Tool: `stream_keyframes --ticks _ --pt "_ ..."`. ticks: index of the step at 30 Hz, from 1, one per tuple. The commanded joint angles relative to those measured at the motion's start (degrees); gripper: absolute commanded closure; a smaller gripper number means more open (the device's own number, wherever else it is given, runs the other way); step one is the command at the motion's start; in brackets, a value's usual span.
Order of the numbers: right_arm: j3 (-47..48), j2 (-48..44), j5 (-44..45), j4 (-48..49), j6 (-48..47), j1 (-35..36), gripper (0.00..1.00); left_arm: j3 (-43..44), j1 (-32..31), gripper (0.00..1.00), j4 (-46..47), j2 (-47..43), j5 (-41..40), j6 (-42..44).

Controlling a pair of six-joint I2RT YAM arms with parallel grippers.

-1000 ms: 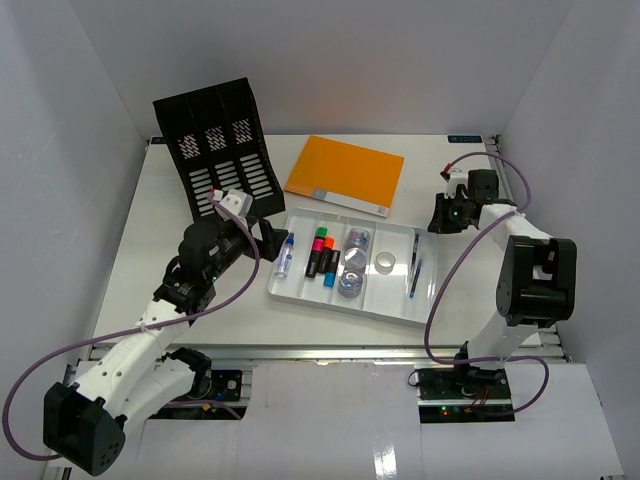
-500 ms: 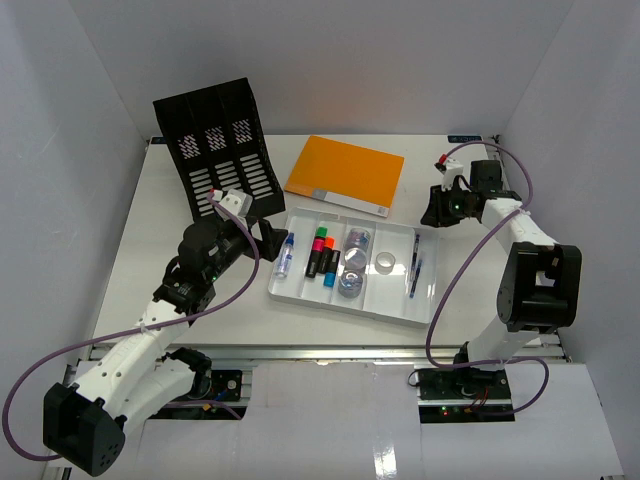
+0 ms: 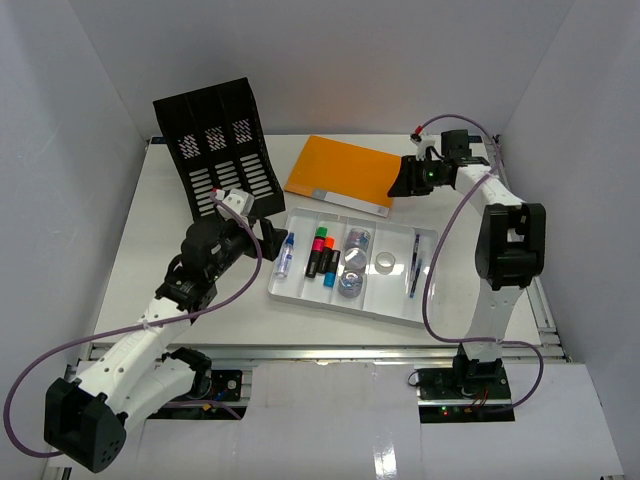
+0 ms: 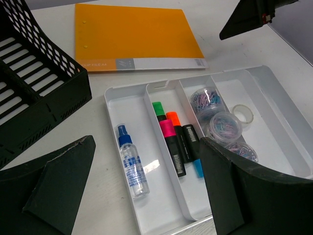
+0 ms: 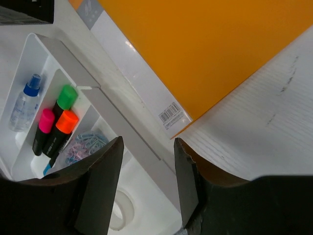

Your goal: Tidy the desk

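Table: white, spans the view, metal rail at 6 o'clock.
Black file rack: 10 o'clock corner, tilted back.
Left gripper: fingers spread wide, empty, beside spray bottle (leftmost compartment of white tray, centre).
Orange folder: 12 o'clock.
Right gripper: fingers parted, empty, above folder's 4 o'clock corner.

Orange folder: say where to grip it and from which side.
Pinch the right edge near its front corner, coming in low from the right. The orange folder lies flat, so only an edge offers a bite; that edge has bare desk beside it and the open right gripper sits there.
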Motion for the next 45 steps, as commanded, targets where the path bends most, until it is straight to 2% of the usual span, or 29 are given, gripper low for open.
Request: stream_keyframes --ticks 1,5,10,27,45 --pt "4.48 5.64 -5.36 -0.18 10.58 -0.59 0.47 0.11 0.22 0.02 -0.59 0.22 -0.89 0.96" --pt "6.58 10.17 -8.87 0.01 13.48 -1.17 0.45 0.3 0.24 0.02 -0.67 0.77 -0.72 0.77" --pt "7.59 12.36 -9.22 1.7 15.97 -3.1 0.45 0.46 0.34 0.02 -0.68 1.36 -0.54 0.96" --pt "7.3 17.31 -12.32 8.28 24.0 -3.81 0.48 0.47 0.73 0.02 -0.61 2.86 -0.13 1.07" --pt "7.03 20.02 -14.71 12.74 28.27 -6.1 0.52 0.35 1.31 0.02 0.09 2.98 1.39 1.22"
